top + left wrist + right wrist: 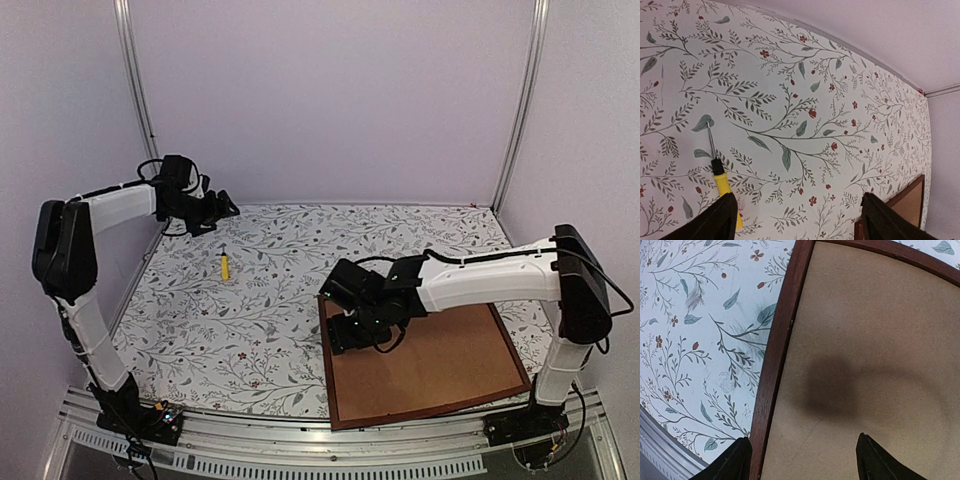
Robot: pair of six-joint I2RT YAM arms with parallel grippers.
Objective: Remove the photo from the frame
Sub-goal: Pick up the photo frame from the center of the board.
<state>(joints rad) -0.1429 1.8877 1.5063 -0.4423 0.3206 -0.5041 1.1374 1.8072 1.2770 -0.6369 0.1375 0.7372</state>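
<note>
- The frame (pixel 774 365) is lying face down at the lower right of the worktop (pixel 270 300), board (pixel 875 340) up (photo hidden beneath).
- The right hand (pixel 801 460) is hovering over its left edge, fingers apart and empty.
- The left hand (pixel 797 220), likewise apart, is moving near the screwdriver (pixel 720 177).
- Next, probably: prying the board out.
</note>
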